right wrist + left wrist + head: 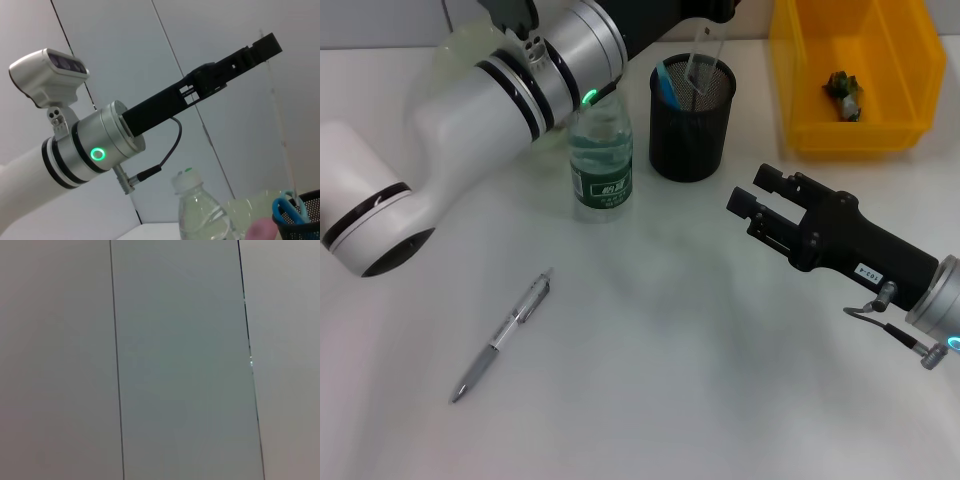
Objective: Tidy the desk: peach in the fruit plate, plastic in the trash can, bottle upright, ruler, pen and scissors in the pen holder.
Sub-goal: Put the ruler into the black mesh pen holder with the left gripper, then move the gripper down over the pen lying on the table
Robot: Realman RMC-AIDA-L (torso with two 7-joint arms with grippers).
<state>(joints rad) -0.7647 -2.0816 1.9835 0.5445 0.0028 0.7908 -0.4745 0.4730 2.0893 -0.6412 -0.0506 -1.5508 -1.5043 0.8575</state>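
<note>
In the head view, your left gripper is cut off by the top edge, so its fingers cannot be read there. The left arm [520, 90] covers the bottle [601, 160] cap and shoulder. The trash can [855, 75] runs past the top edge. The fruit plate [255, 207] is only a pale sliver behind the bottle; the peach [262, 230] is blurred and cropped.

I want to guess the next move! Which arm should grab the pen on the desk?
Probably the right. The right gripper hangs low over the desk with nothing in it, some way from the pen. The left gripper is raised high behind the holder.
</note>
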